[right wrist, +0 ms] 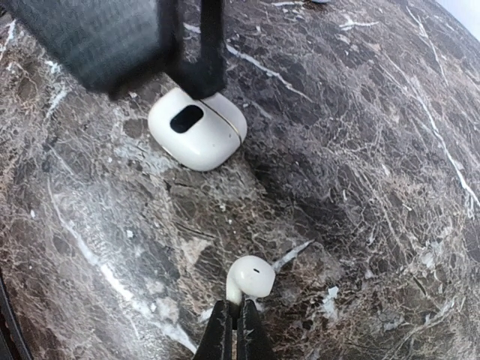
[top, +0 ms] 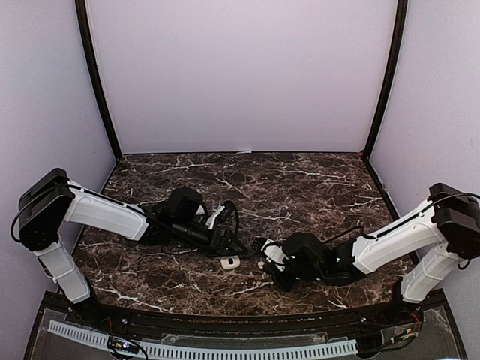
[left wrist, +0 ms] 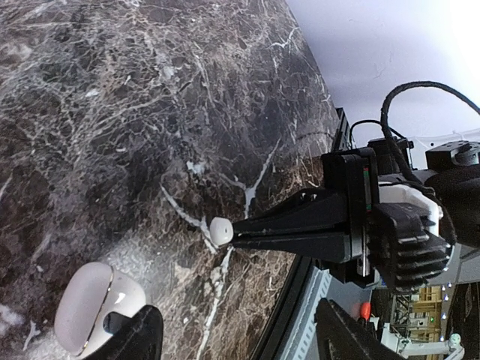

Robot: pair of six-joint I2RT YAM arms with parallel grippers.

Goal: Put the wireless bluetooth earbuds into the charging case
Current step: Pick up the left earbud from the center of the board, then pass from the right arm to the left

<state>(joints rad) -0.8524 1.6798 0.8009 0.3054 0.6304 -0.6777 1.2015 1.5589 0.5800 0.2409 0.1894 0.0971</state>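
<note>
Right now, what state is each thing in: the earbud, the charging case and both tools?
white earbud: pinched by its stem, outside the case.
charging case: lying on the marble table, lid looks shut.
right tool: shut on the earbud's stem.
left tool: open, one finger beside the case.

No writing, brand, number or sign is readable in any view; the case (right wrist: 211,139) and the earbud (right wrist: 251,276) are white, the case with a black oval patch and the earbud with a small dark vent. Clutter (left wrist: 424,319) beyond the bench (left wrist: 112,112) is too blurred to read.
</note>
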